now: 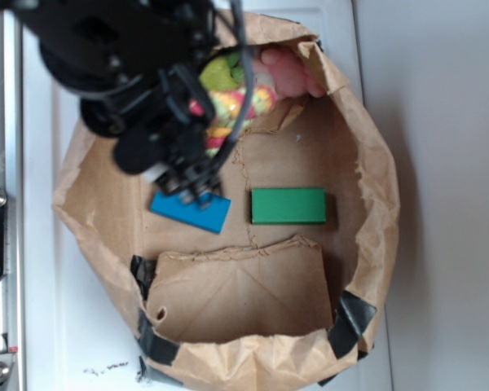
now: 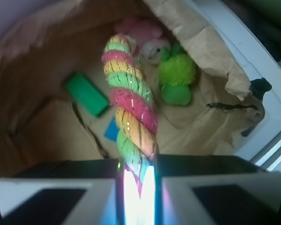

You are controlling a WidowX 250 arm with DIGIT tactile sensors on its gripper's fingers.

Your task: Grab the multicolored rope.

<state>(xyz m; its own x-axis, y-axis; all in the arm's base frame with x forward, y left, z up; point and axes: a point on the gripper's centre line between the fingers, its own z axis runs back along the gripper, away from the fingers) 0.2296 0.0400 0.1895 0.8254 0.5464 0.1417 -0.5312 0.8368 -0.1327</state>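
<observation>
The multicolored rope (image 2: 131,108), a thick twist of red, yellow and light green, sticks out from between my jaws and points toward the back of the bag. My gripper (image 2: 136,168) is shut on its near end. In the exterior view the gripper (image 1: 194,186) hangs over the blue block. The rope (image 1: 243,104) shows behind the arm near the bag's top, and the arm hides much of it.
An open brown paper bag (image 1: 367,187) with crumpled walls surrounds everything. On its floor lie a green block (image 1: 288,205) and a blue block (image 1: 191,213). At the back sit a lime-green plush toy (image 2: 176,77) and a pink plush animal (image 2: 143,33).
</observation>
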